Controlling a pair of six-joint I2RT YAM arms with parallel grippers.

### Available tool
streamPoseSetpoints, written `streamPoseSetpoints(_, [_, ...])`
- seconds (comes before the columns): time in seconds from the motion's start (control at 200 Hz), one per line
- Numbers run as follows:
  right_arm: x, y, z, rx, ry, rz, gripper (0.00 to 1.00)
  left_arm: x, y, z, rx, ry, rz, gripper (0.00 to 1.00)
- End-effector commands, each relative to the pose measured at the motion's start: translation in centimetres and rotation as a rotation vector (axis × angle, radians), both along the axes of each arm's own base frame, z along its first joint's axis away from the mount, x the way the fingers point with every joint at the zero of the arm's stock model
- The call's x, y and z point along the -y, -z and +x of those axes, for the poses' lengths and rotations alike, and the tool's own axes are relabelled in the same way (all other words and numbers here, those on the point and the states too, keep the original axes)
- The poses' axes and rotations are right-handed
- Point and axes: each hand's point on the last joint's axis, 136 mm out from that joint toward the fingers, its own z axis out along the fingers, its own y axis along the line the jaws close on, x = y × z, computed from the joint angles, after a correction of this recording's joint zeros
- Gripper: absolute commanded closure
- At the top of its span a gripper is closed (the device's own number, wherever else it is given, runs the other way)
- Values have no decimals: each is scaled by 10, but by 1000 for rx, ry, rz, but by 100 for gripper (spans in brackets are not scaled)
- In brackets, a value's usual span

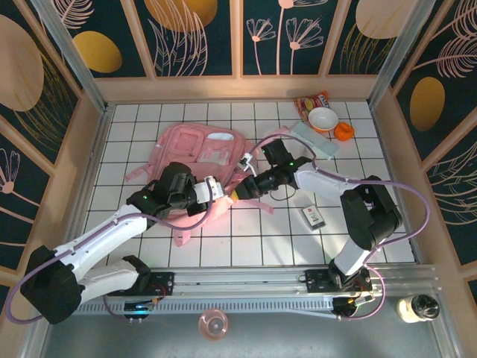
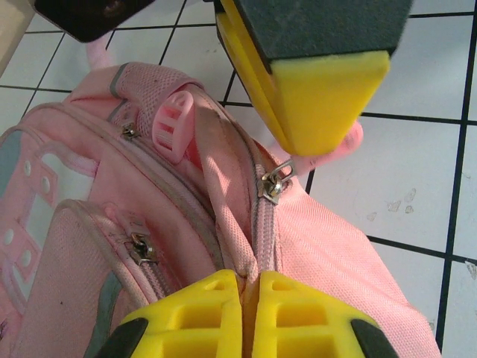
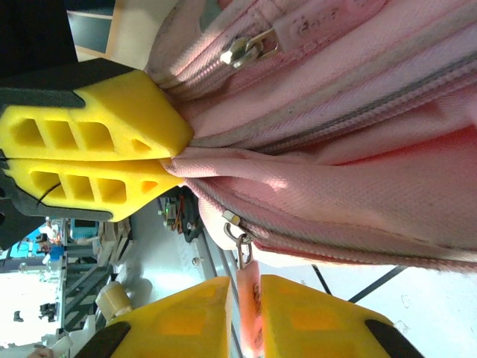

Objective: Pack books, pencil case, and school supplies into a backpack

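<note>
Backpack (image 1: 197,149) left of centre on bench (image 1: 246,239), zip looks closed. Left hand (image 2: 248,287) pressed together on seam fabric; right hand (image 3: 246,287) part open around zipper pull (image 3: 250,317). We judge: thin pull may slip free, or bag drags instead of unzipping.

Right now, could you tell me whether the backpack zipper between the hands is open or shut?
Shut where visible: the backpack's zipper track lies closed beside the slider, whose pull tab is between the right hand's part-open fingers.
</note>
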Motion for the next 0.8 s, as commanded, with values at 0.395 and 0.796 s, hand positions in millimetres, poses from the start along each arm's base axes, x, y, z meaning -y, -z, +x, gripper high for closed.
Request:
streamPoseSetpoints(0.395, [-18, 6, 0, 77, -2, 11, 68, 11, -40, 7, 78, 0, -141, 100])
streamPoseSetpoints(0.796, [-23, -23, -1, 149, 53, 49, 100, 8, -30, 21, 55, -88, -142, 100])
